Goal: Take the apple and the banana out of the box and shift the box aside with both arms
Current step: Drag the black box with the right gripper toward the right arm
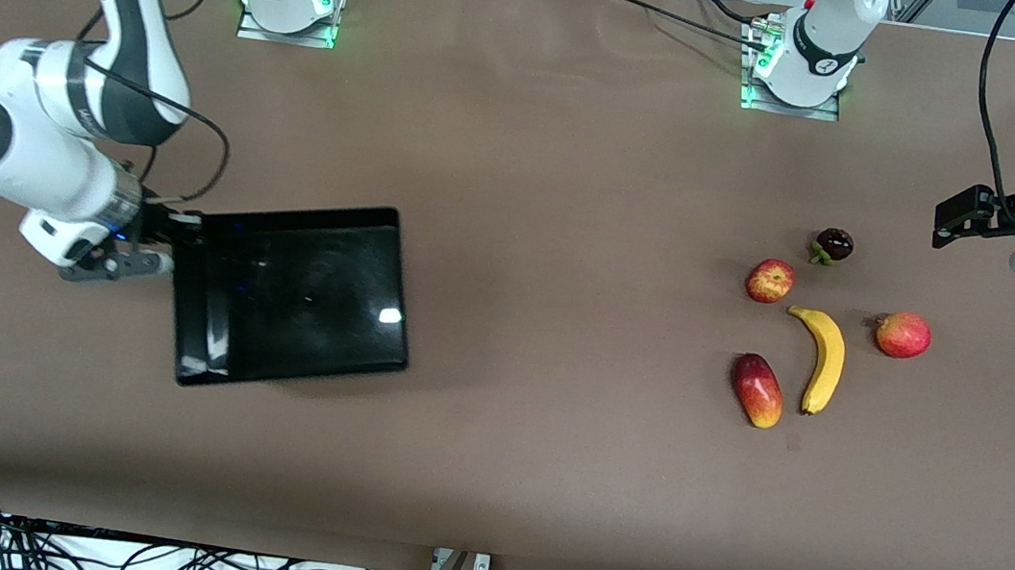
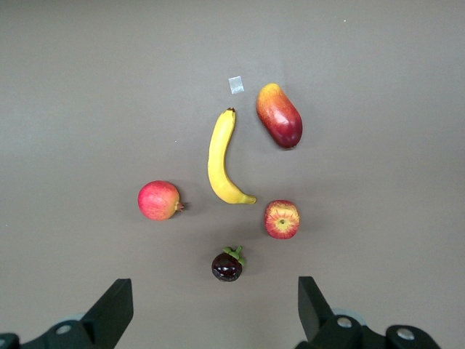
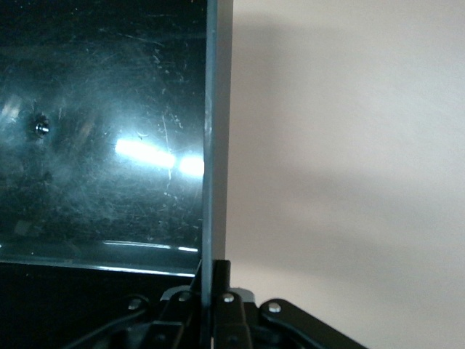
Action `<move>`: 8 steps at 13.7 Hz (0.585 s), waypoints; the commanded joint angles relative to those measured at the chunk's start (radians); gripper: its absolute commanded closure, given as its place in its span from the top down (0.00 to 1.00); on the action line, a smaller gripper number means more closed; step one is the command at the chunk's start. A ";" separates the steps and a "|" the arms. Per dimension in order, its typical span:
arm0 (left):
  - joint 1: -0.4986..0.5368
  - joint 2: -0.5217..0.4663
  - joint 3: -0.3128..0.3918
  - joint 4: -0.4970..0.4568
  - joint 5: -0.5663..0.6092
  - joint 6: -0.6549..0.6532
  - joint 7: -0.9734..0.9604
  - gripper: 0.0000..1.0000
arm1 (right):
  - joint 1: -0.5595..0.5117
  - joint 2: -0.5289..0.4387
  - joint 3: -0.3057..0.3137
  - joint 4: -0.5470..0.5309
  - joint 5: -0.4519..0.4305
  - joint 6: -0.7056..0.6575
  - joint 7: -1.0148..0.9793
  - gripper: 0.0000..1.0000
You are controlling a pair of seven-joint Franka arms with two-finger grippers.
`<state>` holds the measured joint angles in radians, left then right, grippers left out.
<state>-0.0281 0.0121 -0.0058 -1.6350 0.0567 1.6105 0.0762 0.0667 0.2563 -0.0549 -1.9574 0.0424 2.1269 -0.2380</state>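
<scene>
The right gripper point(image 1: 169, 245) is pinched shut on the wall of the box point(image 1: 298, 293), a black open-topped bin held up above the brown worktop point(image 1: 539, 182) toward the right arm's end; in the right wrist view the thin wall point(image 3: 208, 145) runs straight between the pressed fingers. The left gripper point(image 2: 214, 313) hangs with its fingers spread wide, holding nothing, above the worktop near a cluster of fruit toward the left arm's end. There, the banana point(image 1: 823, 360) lies between the apple point(image 1: 769, 280), a mango point(image 1: 757, 390) nearer the front camera, and a pomegranate point(image 1: 902, 334). A dark mangosteen point(image 1: 833, 245) sits farthest from the camera.
</scene>
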 commanded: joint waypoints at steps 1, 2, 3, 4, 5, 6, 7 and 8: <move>0.004 -0.004 -0.002 0.003 -0.028 -0.009 0.011 1.00 | -0.002 -0.077 -0.087 -0.164 0.028 0.132 -0.117 0.00; 0.004 -0.004 -0.002 0.003 -0.028 -0.009 0.011 1.00 | -0.002 -0.083 -0.118 -0.201 0.030 0.178 -0.148 0.00; 0.004 -0.004 -0.002 0.003 -0.028 -0.009 0.011 1.00 | -0.004 -0.083 -0.144 -0.234 0.055 0.211 -0.176 0.00; 0.004 -0.004 -0.002 0.003 -0.028 -0.009 0.011 1.00 | -0.002 -0.081 -0.164 -0.257 0.115 0.220 -0.217 0.00; 0.004 -0.004 -0.002 0.003 -0.028 -0.009 0.011 1.00 | -0.004 -0.077 -0.181 -0.274 0.157 0.225 -0.242 0.00; 0.004 -0.004 -0.002 0.003 -0.028 -0.009 0.011 1.00 | -0.004 -0.072 -0.193 -0.284 0.163 0.225 -0.242 0.00; 0.004 -0.004 0.000 0.003 -0.028 -0.009 0.011 1.00 | -0.004 -0.068 -0.209 -0.290 0.163 0.234 -0.242 0.00; 0.004 -0.004 -0.002 0.003 -0.028 -0.010 0.011 1.00 | -0.004 -0.059 -0.223 -0.299 0.163 0.251 -0.242 0.00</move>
<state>-0.0281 0.0121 -0.0058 -1.6350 0.0567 1.6104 0.0762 0.0641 0.2274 -0.2575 -2.2210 0.1732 2.3492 -0.4498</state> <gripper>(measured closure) 0.000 0.956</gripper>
